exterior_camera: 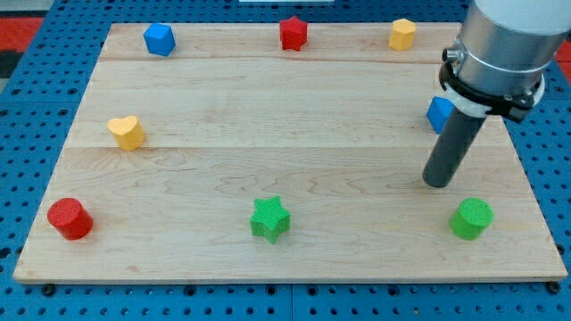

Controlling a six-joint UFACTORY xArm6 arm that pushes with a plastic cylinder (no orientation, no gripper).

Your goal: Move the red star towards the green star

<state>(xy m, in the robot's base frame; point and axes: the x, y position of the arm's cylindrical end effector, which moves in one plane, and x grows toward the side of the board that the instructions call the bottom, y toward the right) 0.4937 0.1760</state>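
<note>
The red star (pixel 293 33) sits at the view's top centre of the wooden board (pixel 268 152). The green star (pixel 269 218) sits near the view's bottom centre, straight below it. My tip (pixel 437 182) rests on the board at the view's right, far from both stars, just above and left of the green cylinder (pixel 471 218). A blue block (pixel 438 114) is partly hidden behind the rod.
A blue cube (pixel 159 39) is at the top left and a yellow hexagonal block (pixel 402 34) at the top right. A yellow heart (pixel 127 133) is at the left and a red cylinder (pixel 70 218) at the bottom left. The board lies on blue pegboard.
</note>
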